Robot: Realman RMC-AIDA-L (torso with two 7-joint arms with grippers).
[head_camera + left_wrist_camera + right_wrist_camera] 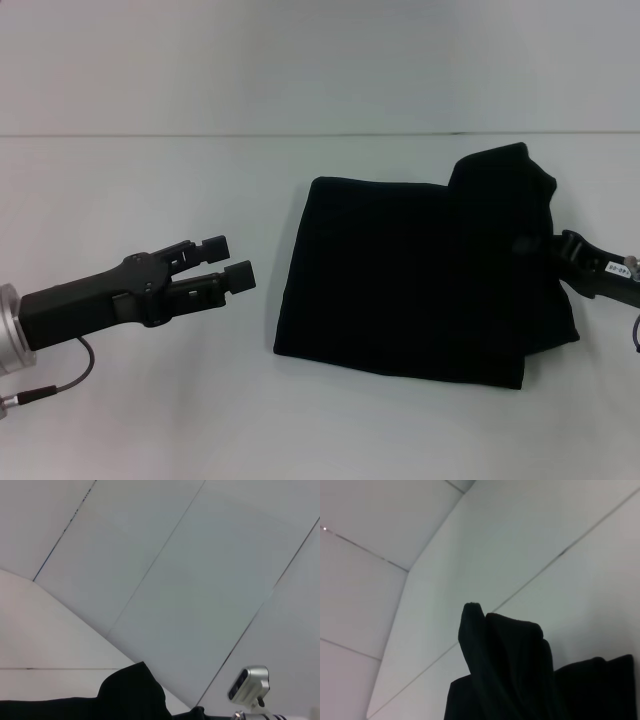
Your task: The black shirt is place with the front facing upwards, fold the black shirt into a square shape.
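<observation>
The black shirt [400, 280] lies partly folded on the white table [150, 180], a dark block with no lettering showing. Its right part is lifted into a peak [505, 180]. My right gripper [558, 248] reaches in from the right edge and is shut on that raised cloth, with its fingertips hidden in the black fabric. The right wrist view shows the held fold of the shirt [515, 665] standing up close in front. My left gripper [228, 262] hovers left of the shirt, open and empty, a short gap from its left edge. The left wrist view catches the shirt's raised part [132, 692].
The white table extends to the left and front of the shirt. Its far edge [200, 134] meets a pale wall. A silver part of the right arm [250, 682] shows in the left wrist view.
</observation>
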